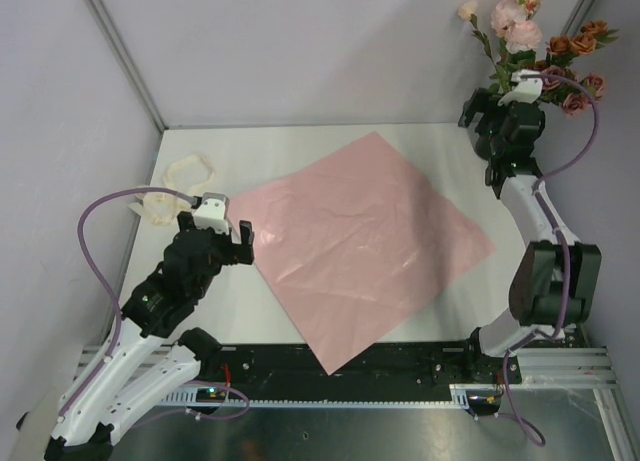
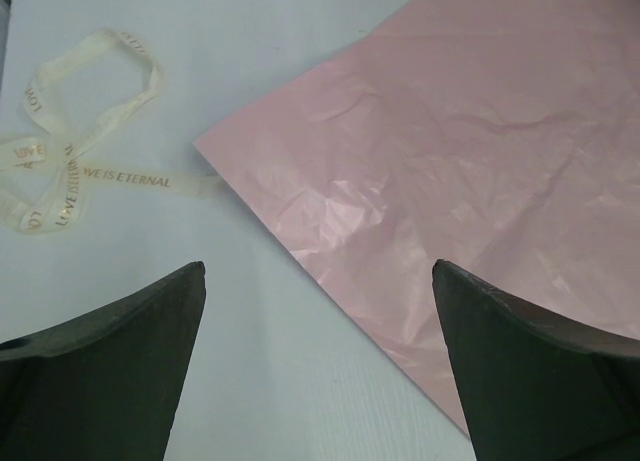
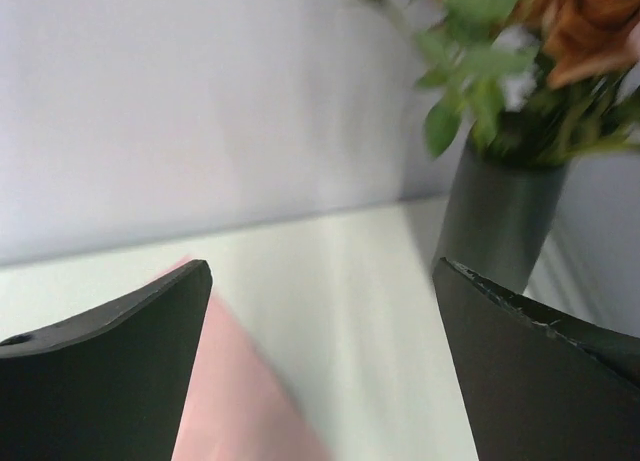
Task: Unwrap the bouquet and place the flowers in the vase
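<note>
The flowers [image 1: 530, 41] are standing in the vase [image 3: 500, 216] at the far right corner, with the pink paper sheet [image 1: 370, 246] lying flat mid-table and the ribbon [image 2: 80, 161] loose beside it, so the job is looking finished. The right gripper [image 3: 322, 266] beside the vase and the left gripper [image 2: 318, 266] near the sheet are both gaping, holding nothing.

**Flowers standing in the black vase**

You have the flowers [image 1: 522, 33] standing upright in the vase [image 3: 497, 219] at the far right corner of the worktop [image 1: 300, 146]. Pale pink blooms rise highest. Rust-orange and dusky mauve ones sit lower to the right, above green leaves. The vase is matte black, narrow and upright, its mouth filled with stems and leaves. The overhead view barely shows it.
</note>
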